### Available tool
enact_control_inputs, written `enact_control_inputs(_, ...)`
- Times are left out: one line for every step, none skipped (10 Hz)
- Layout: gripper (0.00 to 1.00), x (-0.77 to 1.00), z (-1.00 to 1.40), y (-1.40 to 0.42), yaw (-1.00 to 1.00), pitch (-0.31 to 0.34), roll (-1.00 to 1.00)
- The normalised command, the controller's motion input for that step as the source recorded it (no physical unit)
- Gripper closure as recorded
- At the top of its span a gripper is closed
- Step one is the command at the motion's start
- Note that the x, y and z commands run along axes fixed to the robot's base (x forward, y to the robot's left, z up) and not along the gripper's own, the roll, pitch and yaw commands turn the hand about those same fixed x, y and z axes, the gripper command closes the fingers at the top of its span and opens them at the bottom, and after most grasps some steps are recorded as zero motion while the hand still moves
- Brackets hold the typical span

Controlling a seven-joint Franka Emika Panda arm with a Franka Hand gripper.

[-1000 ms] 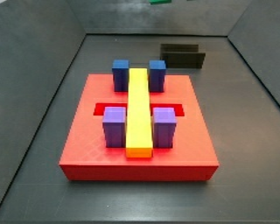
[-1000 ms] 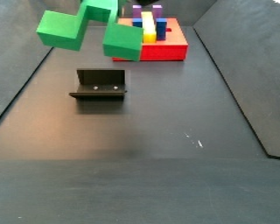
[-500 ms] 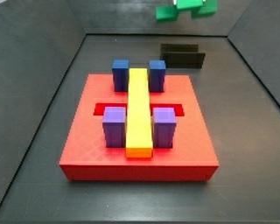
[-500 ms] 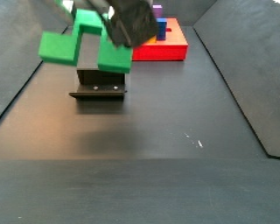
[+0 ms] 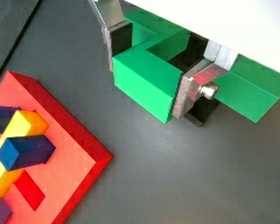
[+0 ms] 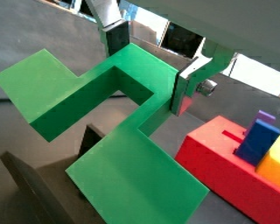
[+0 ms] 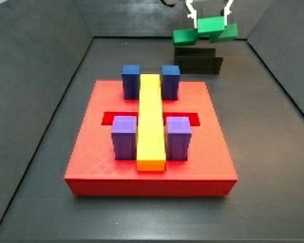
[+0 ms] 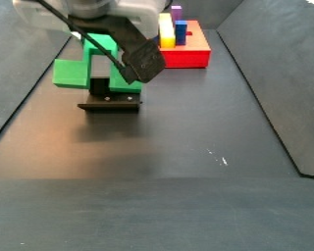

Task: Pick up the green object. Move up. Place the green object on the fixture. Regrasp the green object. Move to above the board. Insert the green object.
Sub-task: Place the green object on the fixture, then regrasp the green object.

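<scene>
end effector (image 7: 209, 21) lower, green object (image 7: 200, 33) nearing fixture (image 7: 199, 63)

A: Floor?
B: Dark grey matte floor (image 8: 173, 206), same in both side views. A small pale scratch (image 8: 215, 155) on it.
A: Walls?
B: Plain grey side walls (image 7: 34, 66) rise from the floor's edges, and the back wall (image 7: 117, 17) is the same grey. Light is soft and even.

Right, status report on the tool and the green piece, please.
Tool shut on green piece, just above the fixture. Piece not yet set down. Board apart, nothing in the way.
</scene>
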Motion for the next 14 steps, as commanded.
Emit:
enact_control_inputs(1.00, 0.00, -0.36, 0.00, -0.07, 0.000, -0.01)
enact_control_inputs(1.00, 0.00, -0.47, 0.00, -0.09, -0.051, -0.12)
enact_control_inputs(1.00, 0.00, -0.35, 0.00, -0.11, -0.057, 0.00)
enact_control_inputs(1.00, 0.00, -0.33, 0.00, -0.08, -0.063, 0.00)
enact_control_inputs(1.00, 0.00, -0.36, 0.00, -0.06, -0.054, 0.00)
enact_control_inputs(1.00, 0.00, -0.34, 0.00, -0.06, -0.074, 0.03)
enact_control_inputs(1.00, 0.00, -0.37, -0.01, -0.06, -0.051, 0.10)
enact_control_inputs(1.00, 0.00, -0.06, 0.00, 0.00, -0.003, 0.00)
enact_control_inputs(1.00, 0.00, -0.05, 0.00, 0.00, 0.000, 0.00)
enact_control_inputs(1.00, 0.00, 0.00, 0.00, 0.00, 0.000, 0.01)
enact_control_inputs(1.00, 0.00, 0.00, -0.01, 0.00, 0.000, 0.05)
enact_control_inputs(0.00, 0.00, 0.00, 0.00, 0.00, 0.000, 0.00)
enact_control_inputs(0.00, 0.09, 1.00, 0.08, 0.00, 0.120, 0.22)
enact_control_inputs(0.00, 0.05, 0.97, 0.01, 0.00, 0.129, 0.24)
